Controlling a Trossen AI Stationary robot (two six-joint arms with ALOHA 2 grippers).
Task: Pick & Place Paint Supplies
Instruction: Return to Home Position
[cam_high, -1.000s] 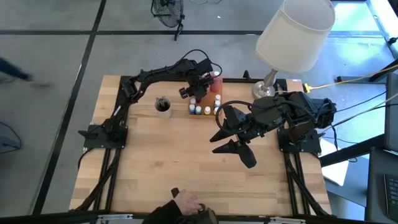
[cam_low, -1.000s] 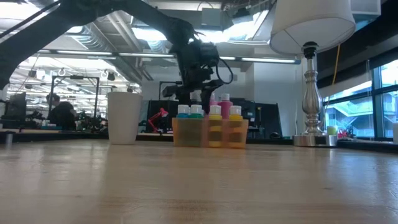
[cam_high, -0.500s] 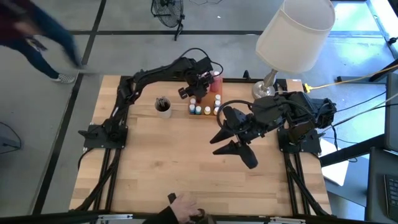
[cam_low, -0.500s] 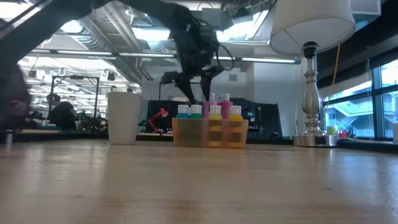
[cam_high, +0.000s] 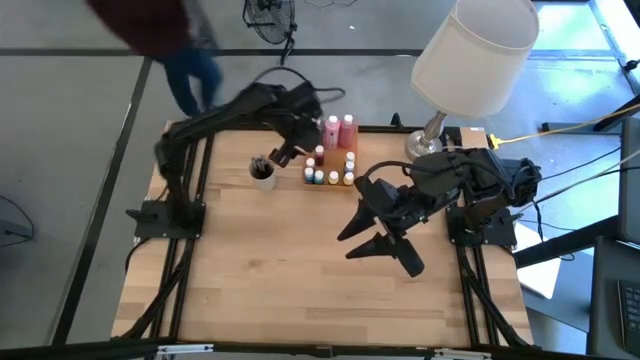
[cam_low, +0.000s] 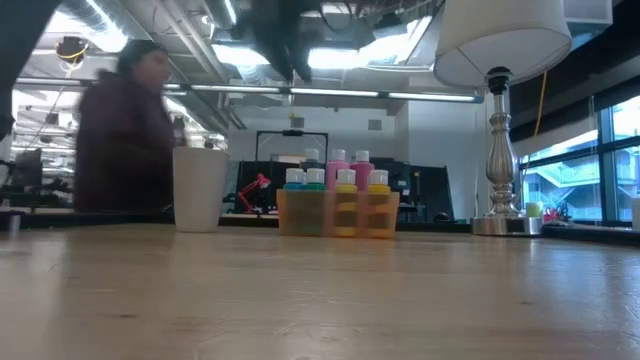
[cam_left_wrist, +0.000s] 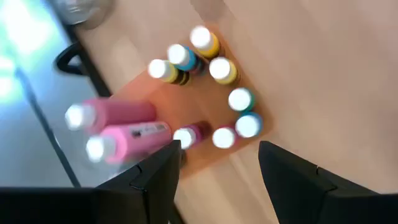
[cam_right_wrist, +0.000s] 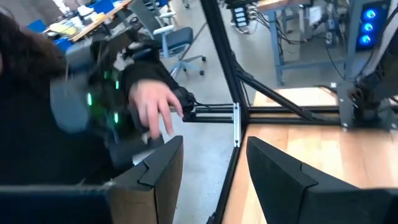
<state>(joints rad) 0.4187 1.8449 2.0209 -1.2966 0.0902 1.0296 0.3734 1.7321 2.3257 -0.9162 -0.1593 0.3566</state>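
A translucent orange tray at the table's far middle holds several tiny white-capped paint pots and two pink squeeze bottles, all standing upright. The bottles also show in the left wrist view and the low view. A white cup with dark paintbrushes stands left of the tray. My left gripper hangs open and empty high above the tray's left side; its fingers point down. My right gripper is open and empty above the table's middle right.
A table lamp stands at the far right corner, with its base on the table. A person walks past beyond the table's far left edge. Bare wood lies on the near side of the tray.
My left gripper has risen from just over the pink bottles to well above the tray, drifting a little toward the table's left, open and empty. The bottles stay upright in the tray. A person's hand at the near edge has gone, and a person has moved along the far left.
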